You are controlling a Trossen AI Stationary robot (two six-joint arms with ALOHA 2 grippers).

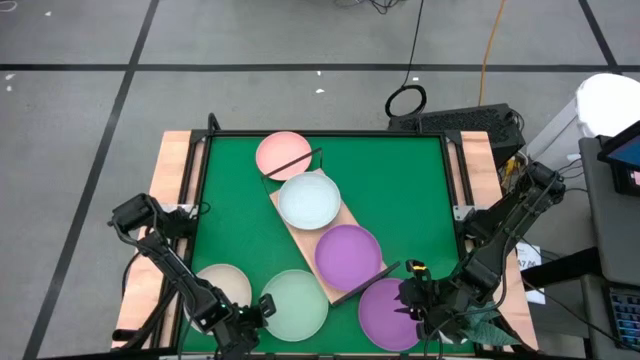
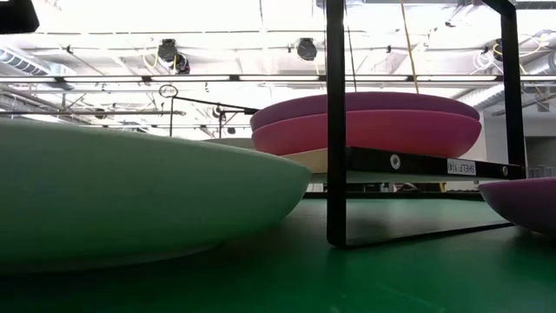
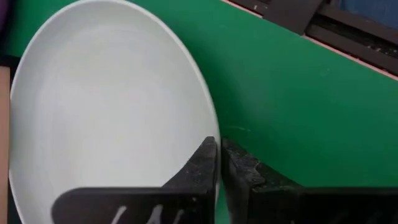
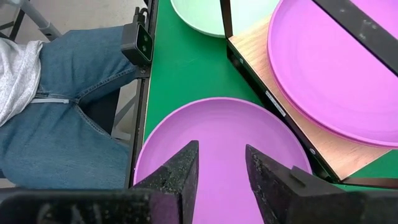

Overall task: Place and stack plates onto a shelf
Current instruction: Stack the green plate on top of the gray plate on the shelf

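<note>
Three plates sit on the wooden shelf (image 1: 322, 232), which runs diagonally across the green mat (image 1: 410, 190): a pale blue plate (image 1: 309, 200) and a purple plate (image 1: 348, 256) stacked on another. A pink plate (image 1: 283, 154) lies at the shelf's 11 o'clock end, under its wire frame. Toward 6 o'clock are a mint plate (image 1: 295, 304), a beige plate (image 1: 226, 284) and a second purple plate (image 1: 388, 312), all near the mat's front edge. Open mat is at 2 o'clock. The left claw (image 3: 219, 163) is nearly closed, fingers at the mint plate's rim. The right claw (image 4: 221, 171) is narrowly open above the front purple plate, holding nothing. A person's jeans (image 4: 68, 118) show beyond the table.
</note>
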